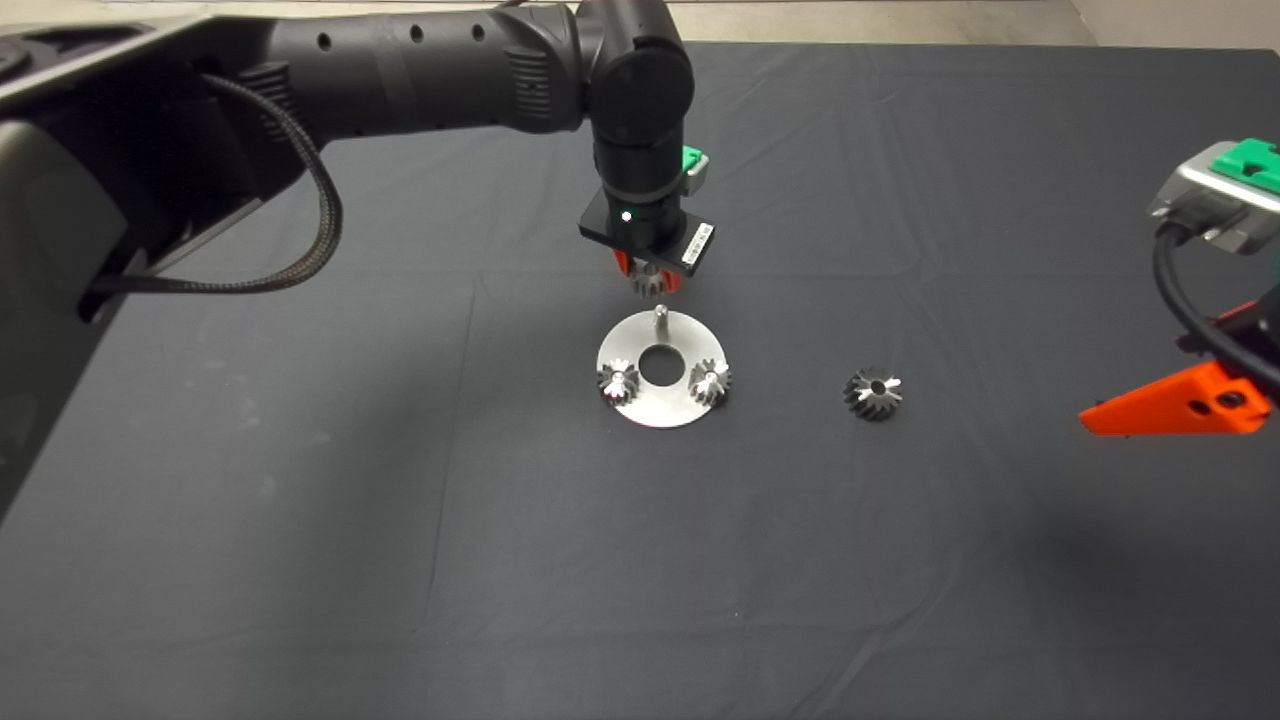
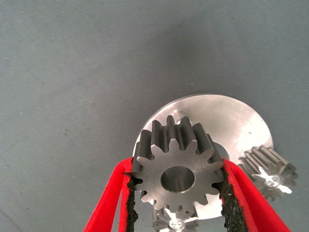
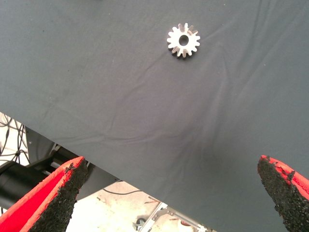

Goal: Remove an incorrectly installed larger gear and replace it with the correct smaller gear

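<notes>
Gripping one smaller gear (image 2: 177, 171); two pinned gears (image 1: 618, 381) on disc (image 1: 660, 410); one larger gear (image 1: 873, 393) apart.

your left arm (image 1: 420, 70) is a matte black tube with round recessed holes along its side and ribbed bands near the joint. a braided black cable (image 1: 310, 200) loops beneath it. its wrist carries a green block, a black plate with a white label and one lit white dot. your right gripper (image 1: 1180, 405) has red fingers with screw holes, black gritty pads (image 3: 63, 198), a grey-and-green housing and a black cable.
</notes>
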